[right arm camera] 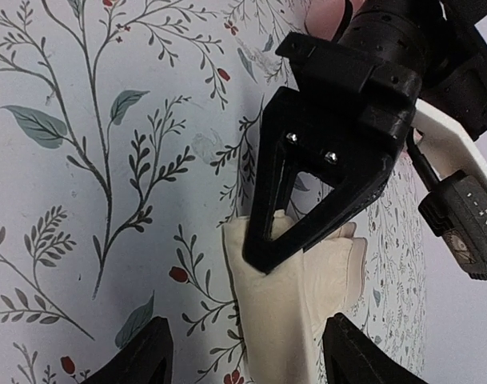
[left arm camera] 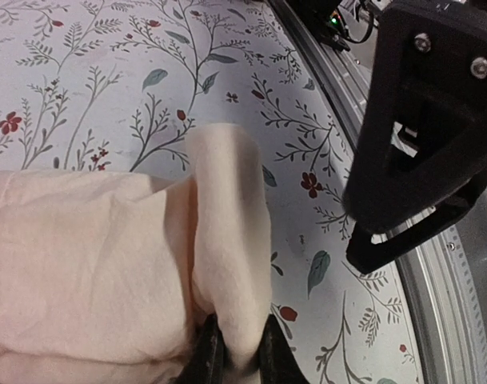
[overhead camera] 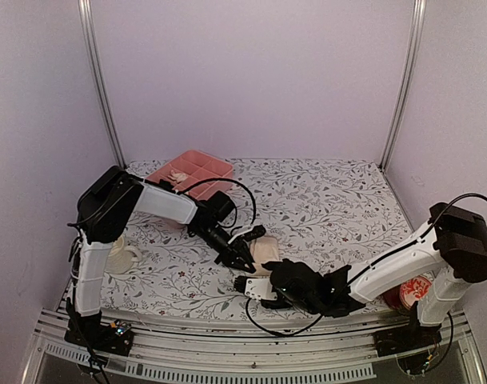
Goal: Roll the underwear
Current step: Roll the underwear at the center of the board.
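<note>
At the far left a white mug [overhead camera: 123,258] stands on the surface [overhead camera: 331,200], whose covering is pale and printed with leafy sprigs and small red flowers. The left arm [overhead camera: 159,204] rises from its base beside the mug, bends at a black elbow and slopes down toward the middle, passing in front of a pink compartment tray [overhead camera: 197,168].

The left claw [left arm camera: 237,348] is nearly closed. Its two dark fingers [left arm camera: 207,356] pinch a raised fold of the underwear [left arm camera: 91,256], a soft, matte, pale peach-beige garment. The garment lies rumpled in the middle of the surface near the front edge, and the pinched fold stands up as a rounded ridge.

Just right of it, the right claw [right arm camera: 251,352] stands wide apart, low over the surface. One black fingertip sits on each side of the fabric's end. The one on the leafy side is clear of the cloth, and I cannot tell whether the other touches it. It holds nothing. The right arm [overhead camera: 387,268], white with black joints, stretches low and almost flat from its raised elbow at the far right.
</note>
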You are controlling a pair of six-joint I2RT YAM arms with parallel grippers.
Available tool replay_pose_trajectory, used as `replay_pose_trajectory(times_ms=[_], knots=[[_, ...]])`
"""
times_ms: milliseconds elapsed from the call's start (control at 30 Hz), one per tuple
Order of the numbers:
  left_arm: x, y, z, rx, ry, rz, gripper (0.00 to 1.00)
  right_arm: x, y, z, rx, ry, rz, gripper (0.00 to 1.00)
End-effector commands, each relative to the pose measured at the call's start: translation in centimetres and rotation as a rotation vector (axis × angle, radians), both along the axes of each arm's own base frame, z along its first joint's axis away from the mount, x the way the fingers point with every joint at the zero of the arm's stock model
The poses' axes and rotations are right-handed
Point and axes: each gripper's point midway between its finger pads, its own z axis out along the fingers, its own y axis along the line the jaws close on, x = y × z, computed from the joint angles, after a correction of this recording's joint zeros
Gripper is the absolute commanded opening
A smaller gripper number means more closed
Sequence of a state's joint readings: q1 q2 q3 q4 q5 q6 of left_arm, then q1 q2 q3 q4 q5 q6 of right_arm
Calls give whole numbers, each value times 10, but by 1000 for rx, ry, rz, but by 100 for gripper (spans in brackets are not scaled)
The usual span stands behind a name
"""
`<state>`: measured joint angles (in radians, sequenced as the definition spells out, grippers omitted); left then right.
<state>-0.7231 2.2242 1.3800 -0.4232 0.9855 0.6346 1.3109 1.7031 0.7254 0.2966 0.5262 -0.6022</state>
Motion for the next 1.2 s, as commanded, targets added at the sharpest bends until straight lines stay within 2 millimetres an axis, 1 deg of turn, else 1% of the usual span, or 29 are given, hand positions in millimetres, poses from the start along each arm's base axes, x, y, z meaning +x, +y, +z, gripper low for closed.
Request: replay_pose_trajectory(times_ms=[0, 67, 200, 400, 567, 667, 833, 900, 967, 1000, 1067, 1167], knots=[[-22, 40, -66, 283, 107, 35, 0, 17, 1, -10, -24, 0, -48, 63], [-22, 40, -66, 282, 106, 34, 0, 24, -1, -14, -36, -6, -73, 61], [-23, 40, -66, 281, 106, 34, 0, 36, -8, -22, -59, -14, -119, 59], [-23, 40, -65, 277, 107, 32, 0, 37, -8, -36, -94, -3, -116, 55], [-23, 40, -65, 279, 110, 33, 0, 40, -8, -43, -119, -10, -122, 44], [-23, 40, -66, 280, 112, 33, 0, 40, -7, -43, -118, -11, -121, 37], [-24, 40, -64, 275, 111, 30, 1, 39, -7, -44, -125, -4, -119, 21], [-24, 41, -63, 271, 105, 27, 4, 40, -8, -46, -131, 4, -125, 13], [-25, 41, -61, 266, 99, 23, 9, 40, -9, -46, -128, 17, -130, 10], [-24, 41, -58, 262, 92, 22, 13, 41, -10, -46, -128, 24, -131, 10], [-23, 41, -52, 251, 66, 21, 25, 41, -10, -47, -122, 46, -133, 9], [-19, 42, -37, 219, -4, 35, 40, 42, -11, -47, -111, 90, -136, 9]])
